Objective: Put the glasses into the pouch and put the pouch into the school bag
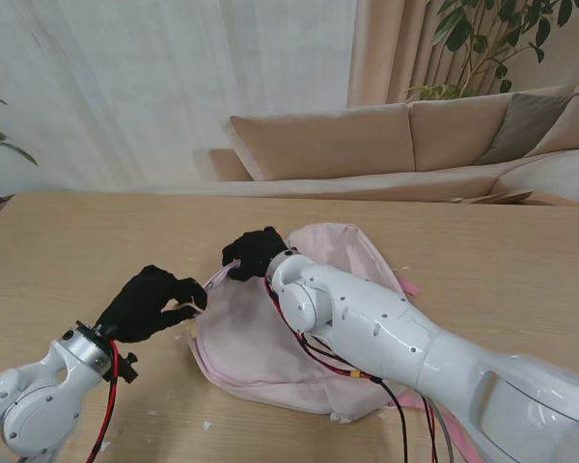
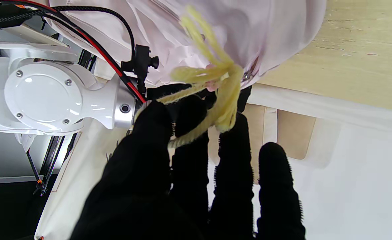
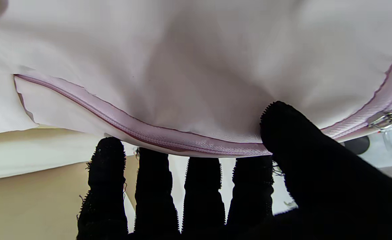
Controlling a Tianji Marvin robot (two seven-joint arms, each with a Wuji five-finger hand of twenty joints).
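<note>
At centre frame on the wooden counter [image 1: 68, 241], the left hand [image 1: 154, 301] pinches the yellow yarn zipper pull [image 2: 216, 83] of the pink school bag [image 1: 270, 347] while the right hand [image 1: 256, 253] grips its zippered rim [image 3: 169, 138], apparently bracing it for zipping; glasses and pouch are not visible.

One pale pink fabric school bag [image 1: 261, 357] lies on one light wooden worktop [image 1: 68, 241]. One yellow yarn tassel [image 2: 216, 86] hangs at its zip. Two black-gloved robot hands show: one left hand [image 1: 154, 304], one right hand [image 1: 256, 253]. One beige sofa [image 1: 386, 145] stands behind.
</note>
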